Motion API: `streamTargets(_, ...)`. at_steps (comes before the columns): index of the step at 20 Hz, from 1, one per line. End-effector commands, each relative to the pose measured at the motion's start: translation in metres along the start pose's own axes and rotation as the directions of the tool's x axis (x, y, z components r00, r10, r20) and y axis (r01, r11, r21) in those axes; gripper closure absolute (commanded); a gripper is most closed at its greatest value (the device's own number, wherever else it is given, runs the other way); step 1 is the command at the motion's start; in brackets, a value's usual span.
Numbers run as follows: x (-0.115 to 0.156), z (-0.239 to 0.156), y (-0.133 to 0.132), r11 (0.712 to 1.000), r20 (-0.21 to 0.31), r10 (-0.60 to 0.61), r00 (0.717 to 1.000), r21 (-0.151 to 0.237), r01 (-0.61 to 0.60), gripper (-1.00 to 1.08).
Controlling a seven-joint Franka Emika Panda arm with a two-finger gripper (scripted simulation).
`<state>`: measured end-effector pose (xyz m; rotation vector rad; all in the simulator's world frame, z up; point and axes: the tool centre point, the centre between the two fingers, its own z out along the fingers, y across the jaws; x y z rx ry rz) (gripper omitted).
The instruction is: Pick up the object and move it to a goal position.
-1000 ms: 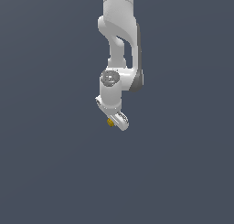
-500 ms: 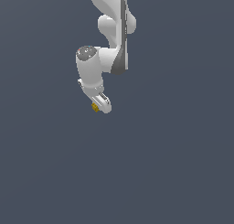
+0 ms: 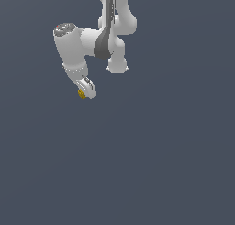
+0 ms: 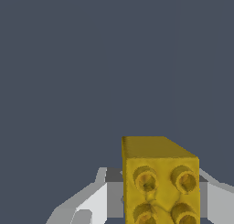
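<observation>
Cube (image 4: 160,182) held between closed fingers (image 4: 91,205) of gripper (image 3: 85,92), carried clear of any surface. Judged light, rigid, smooth-sided; slip possible. Grip best kept on flat opposite sides. Studded face exposed in wrist view.

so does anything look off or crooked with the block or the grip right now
Nothing stands out. The yellow cube sits between the fingers of the tool, its studded face toward the wrist camera, looking undamaged. In the exterior view it shows as a small yellow speck at the tool's tip, held in the air.
</observation>
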<state>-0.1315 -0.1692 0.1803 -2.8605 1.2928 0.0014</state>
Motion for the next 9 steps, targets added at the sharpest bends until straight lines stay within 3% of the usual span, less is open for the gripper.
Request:
streamTargets(1, 0.004, -0.010, 0.013, 1.000, 0.000, -0.001, 1.000, -0.001, 0.001, 1.08)
streamTargets(9, 0.010, -0.021, 0.026, 1.000, -0.001, -0.002, 1.000, -0.002, 0.002, 1.08)
